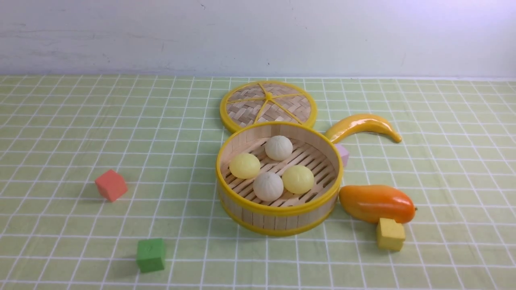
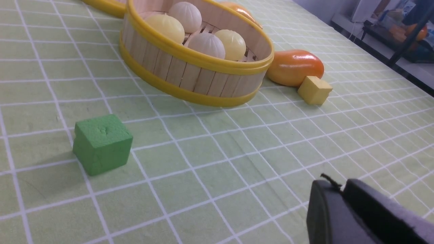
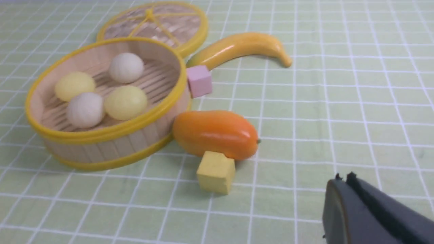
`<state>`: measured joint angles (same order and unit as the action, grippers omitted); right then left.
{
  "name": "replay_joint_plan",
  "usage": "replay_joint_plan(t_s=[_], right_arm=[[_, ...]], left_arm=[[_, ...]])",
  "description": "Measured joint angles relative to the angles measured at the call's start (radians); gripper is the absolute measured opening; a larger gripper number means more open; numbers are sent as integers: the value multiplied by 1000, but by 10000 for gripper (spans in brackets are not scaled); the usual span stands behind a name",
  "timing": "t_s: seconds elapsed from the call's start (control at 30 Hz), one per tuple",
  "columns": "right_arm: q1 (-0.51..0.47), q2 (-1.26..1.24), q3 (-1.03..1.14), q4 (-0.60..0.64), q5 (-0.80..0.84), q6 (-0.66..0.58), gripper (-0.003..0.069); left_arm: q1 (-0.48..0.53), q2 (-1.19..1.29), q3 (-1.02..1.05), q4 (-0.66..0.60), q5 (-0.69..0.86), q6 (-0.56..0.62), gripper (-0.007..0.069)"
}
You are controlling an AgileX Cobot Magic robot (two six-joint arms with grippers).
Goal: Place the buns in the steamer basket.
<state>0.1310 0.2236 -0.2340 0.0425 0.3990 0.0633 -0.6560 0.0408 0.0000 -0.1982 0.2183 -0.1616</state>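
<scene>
Bamboo steamer basket (image 1: 278, 213) holding all four buns (image 1: 278, 148) (two yellow, two white), well apart from both closed, empty end effectors, left (image 2: 342, 189) and right (image 3: 344, 181), green checked surface (image 1: 60, 141), white wall (image 1: 121, 36).

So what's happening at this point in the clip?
Nothing is being handled. All four buns sit inside the steamer basket. Its lid lies flat behind it. Both grippers are shut, empty and back from the basket.
</scene>
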Motion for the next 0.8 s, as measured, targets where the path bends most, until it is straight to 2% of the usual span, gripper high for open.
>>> replay_joint_plan(t_s=[0.1,0.17,0.3,0.8], right_arm=[[-15,-154,194,0,-65,16,-20],[-19,-215,250,0,-45,50,-20],[-20,-233,253,-10,-11,83,-20],[-21,-234,253,-19,-10,87,-10]], left_arm=[[0,0,0,0,0,0,61],[0,0,0,0,0,-1,64],[0,0,0,-1,1,-1,69],[0,0,0,-1,1,-1,83]])
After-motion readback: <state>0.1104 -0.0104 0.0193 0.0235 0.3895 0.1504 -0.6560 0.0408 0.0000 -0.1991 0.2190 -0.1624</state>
